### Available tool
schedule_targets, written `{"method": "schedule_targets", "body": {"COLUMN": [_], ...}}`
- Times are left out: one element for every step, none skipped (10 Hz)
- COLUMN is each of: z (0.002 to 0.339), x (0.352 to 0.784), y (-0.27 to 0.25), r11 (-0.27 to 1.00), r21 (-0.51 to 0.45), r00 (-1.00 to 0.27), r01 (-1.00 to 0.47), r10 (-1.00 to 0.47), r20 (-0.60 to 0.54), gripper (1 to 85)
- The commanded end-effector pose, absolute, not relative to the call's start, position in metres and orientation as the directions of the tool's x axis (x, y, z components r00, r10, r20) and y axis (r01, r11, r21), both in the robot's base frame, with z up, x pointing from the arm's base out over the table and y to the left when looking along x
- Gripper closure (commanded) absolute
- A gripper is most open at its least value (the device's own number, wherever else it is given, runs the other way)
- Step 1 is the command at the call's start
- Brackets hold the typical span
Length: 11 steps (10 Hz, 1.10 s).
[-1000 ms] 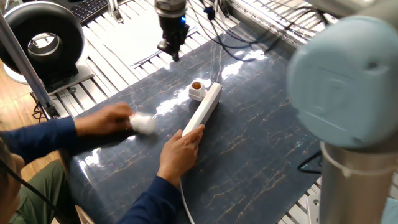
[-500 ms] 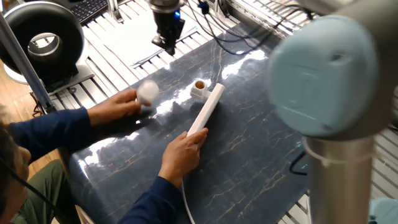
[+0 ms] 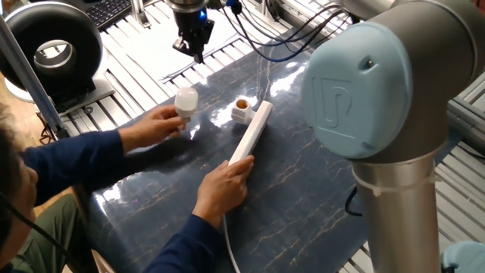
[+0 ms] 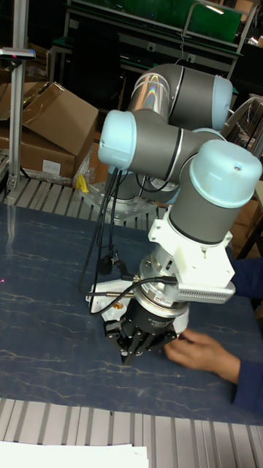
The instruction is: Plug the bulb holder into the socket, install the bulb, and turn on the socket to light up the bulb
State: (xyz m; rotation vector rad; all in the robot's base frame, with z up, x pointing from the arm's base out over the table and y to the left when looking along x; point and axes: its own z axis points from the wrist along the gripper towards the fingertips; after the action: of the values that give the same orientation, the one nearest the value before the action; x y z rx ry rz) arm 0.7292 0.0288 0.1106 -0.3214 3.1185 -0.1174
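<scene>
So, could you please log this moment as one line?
gripper: aloft, empty | bulb: in person's hand | bulb holder: beside socket | lit: no

We see our arm (image 4: 175, 146) in grey tubes with pale blue caps, black cables (image 4: 98, 234) trailing, dark gripper (image 4: 135, 356) below.

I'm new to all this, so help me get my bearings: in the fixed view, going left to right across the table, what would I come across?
The bulb held upright in a person's hand → the bulb holder → the socket strip, lying right beside the holder → the robot's big pale-blue arm joint.
</scene>
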Motion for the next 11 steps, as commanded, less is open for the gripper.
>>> {"method": "schedule_targets", "body": {"z": [0.114,0.113,0.113,0.113,0.113,0.114,0.116,0.114,0.113,0.113,0.113], "x": [0.729,0.732,0.733,0.731,0.731,0.734,0.731,0.734,0.733,0.729,0.728], "y": [0.032,0.035,0.041,0.048,0.053,0.064,0.069,0.067,0.060,0.056,0.053], "r11": [0.977,0.972,0.968,0.964,0.956,0.947,0.934,0.926,0.925,0.926,0.924], "r21": [-0.068,-0.050,-0.027,0.001,0.018,0.057,0.079,0.071,0.050,0.049,0.043], "r00": [-0.979,-0.974,-0.968,-0.963,-0.956,-0.948,-0.937,-0.928,-0.925,-0.927,-0.925], "r01": [-0.202,-0.227,-0.248,-0.268,-0.294,-0.317,-0.348,-0.371,-0.378,-0.375,-0.379], "r10": [-0.202,-0.228,-0.249,-0.268,-0.294,-0.315,-0.344,-0.367,-0.375,-0.374,-0.378], "r20": [0.008,-0.003,-0.014,-0.017,-0.022,-0.048,-0.053,-0.062,-0.051,-0.034,-0.032], "gripper": [81.7,71.7,60.0,52.0,47.7,42.0,38.3,40.0,49.0,48.3,37.0]}}
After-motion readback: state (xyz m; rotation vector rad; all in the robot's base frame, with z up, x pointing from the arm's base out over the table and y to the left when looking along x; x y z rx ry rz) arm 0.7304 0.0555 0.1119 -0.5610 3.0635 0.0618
